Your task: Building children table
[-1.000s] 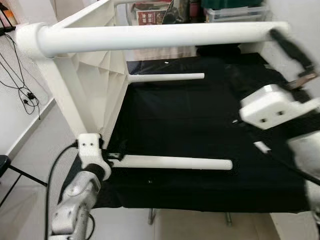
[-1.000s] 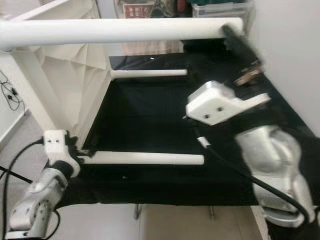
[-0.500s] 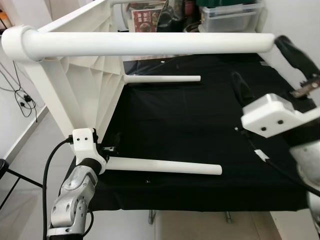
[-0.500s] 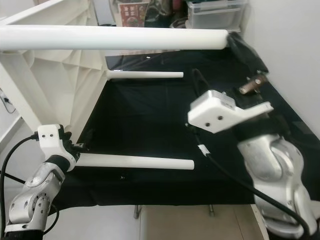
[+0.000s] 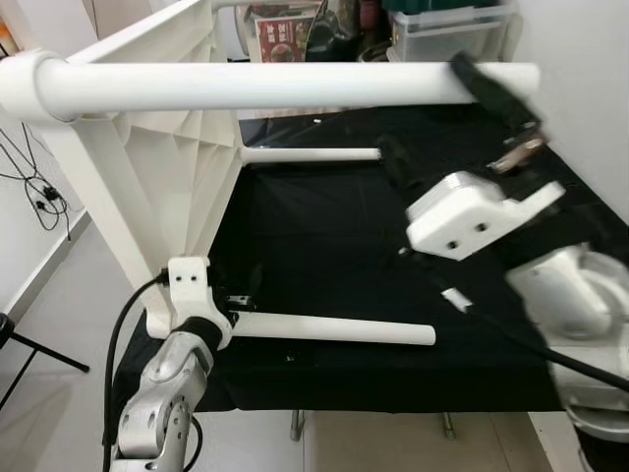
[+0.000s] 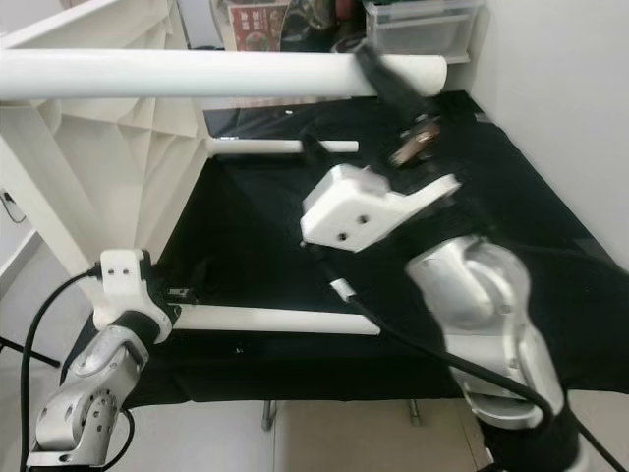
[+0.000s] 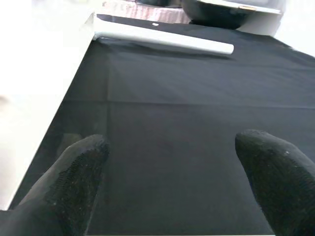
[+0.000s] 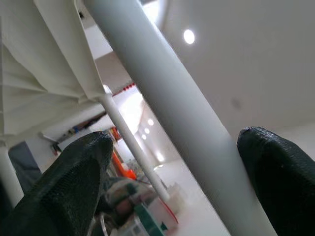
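My right gripper is raised at the upper leg of the white children's table, fingers spread wide; in the right wrist view that leg runs between the two black fingers, and one looks to touch it, though I can't confirm contact, so it's not clamped. My left gripper sits low at the near left corner, by the root of the lower front leg, fingers parted with nothing between them, pointing across the black cloth. The tabletop stands on its edge at the left of the cloth, ribbed underside facing right, so all the legs stick out sideways to the right. The lower rear leg lies just above the cloth further back. The black cloth covers a low surface whose metal feet peek out at the front. White wall on the right. Clear storage bin and cluttered boxes behind. A black cable hangs against the wall at far left.
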Available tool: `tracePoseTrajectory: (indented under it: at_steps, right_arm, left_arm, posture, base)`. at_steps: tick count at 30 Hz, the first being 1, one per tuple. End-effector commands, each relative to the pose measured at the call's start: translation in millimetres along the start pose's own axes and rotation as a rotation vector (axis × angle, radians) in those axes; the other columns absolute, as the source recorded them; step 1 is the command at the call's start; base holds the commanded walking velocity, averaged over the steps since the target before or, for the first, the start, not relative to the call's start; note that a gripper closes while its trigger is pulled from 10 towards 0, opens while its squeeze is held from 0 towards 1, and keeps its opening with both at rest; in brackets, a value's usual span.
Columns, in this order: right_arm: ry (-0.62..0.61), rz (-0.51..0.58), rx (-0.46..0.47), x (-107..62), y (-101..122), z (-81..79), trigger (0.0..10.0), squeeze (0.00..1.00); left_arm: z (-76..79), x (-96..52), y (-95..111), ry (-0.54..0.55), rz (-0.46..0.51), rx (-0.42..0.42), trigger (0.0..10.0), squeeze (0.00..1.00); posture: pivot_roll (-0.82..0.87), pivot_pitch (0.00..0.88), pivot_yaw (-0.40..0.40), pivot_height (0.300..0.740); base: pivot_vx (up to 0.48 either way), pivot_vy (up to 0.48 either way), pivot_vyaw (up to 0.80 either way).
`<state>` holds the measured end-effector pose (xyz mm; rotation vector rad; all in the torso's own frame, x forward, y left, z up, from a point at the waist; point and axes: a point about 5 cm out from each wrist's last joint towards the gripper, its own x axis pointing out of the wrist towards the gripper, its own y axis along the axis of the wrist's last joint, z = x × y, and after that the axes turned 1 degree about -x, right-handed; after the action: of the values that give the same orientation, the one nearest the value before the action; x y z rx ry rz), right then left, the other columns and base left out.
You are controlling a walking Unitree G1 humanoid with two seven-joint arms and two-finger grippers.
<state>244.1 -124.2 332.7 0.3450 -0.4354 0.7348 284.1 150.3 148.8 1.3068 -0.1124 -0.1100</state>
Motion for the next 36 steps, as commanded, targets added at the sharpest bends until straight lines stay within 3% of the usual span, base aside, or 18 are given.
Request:
tracePoseTrajectory:
  at_steps: [1,6,18,19,21,22,23,24,33,36]
  right_arm:
    - [0.04,0.013,0.016,4.1,2,-6.7,10.0,0.0]
    - [0.032,0.003,-0.023,12.3,-2,2.2,10.0,0.0]
    - [0.051,-0.102,-0.087,10.4,-16,7.1,10.0,0.0]
    - [0.043,-0.12,-0.092,10.0,-19,9.0,4.7,0.0]
    - [0.041,-0.127,-0.095,10.0,-20,9.8,4.7,0.0]
    - [0.041,-0.131,-0.098,9.9,-21,10.5,4.0,0.0]
    - [0.041,-0.134,-0.1,9.9,-22,11.0,4.0,0.0]
    - [0.04,-0.14,-0.103,9.8,-23,11.7,0.0,0.0]
    - [0.031,-0.172,-0.105,9.4,-27,13.6,0.0,0.0]
    - [0.03,-0.178,-0.091,9.7,-29,12.7,0.0,0.0]
  left_arm:
    - [-1.5,-2.9,-1,0.015,-0.003,0.001,10.0,0.0]
    - [-4.4,-4.6,0,0.041,0.012,-0.008,10.0,0.0]
    - [-6.1,-8.1,-1,0.067,0.022,-0.03,10.0,0.0]
    - [-7.3,-8.1,0,0.073,0.029,-0.037,10.0,0.0]
    - [-7.9,-8.0,1,0.076,0.032,-0.041,10.0,0.0]
    - [-8.4,-7.9,2,0.078,0.035,-0.043,10.0,0.0]
    - [-8.7,-7.8,2,0.079,0.037,-0.044,10.0,0.0]
    - [-10.1,-8.1,3,0.086,0.044,-0.055,10.0,0.0]
    - [-18.1,-13.2,3,0.134,0.058,-0.102,10.0,0.0]
    - [-26.0,-16.7,-5,0.167,0.04,-0.155,10.0,0.0]
  posture:
    - [-0.11,0.054,0.035,0.74]
    - [-0.12,0.05,0.012,0.74]
    - [-0.13,0.047,-0.013,0.74]
    - [-0.13,0.048,-0.014,0.74]
    - [-0.13,0.048,-0.014,0.74]
    - [-0.13,0.049,-0.016,0.74]
    - [-0.13,0.049,-0.016,0.74]
    - [-0.13,0.049,-0.016,0.74]
    - [-0.13,0.054,-0.021,0.74]
    - [-0.12,0.054,-0.026,0.74]
  base:
    - [0.0,0.0,0.0]
    - [0.0,0.0,0.0]
    - [0.0,0.0,0.0]
    - [0.0,0.0,0.0]
    - [0.0,0.0,0.0]
    - [0.0,0.0,0.0]
    - [0.0,0.0,0.0]
    - [0.0,0.0,0.0]
    - [0.0,0.0,0.0]
    - [0.0,0.0,0.0]
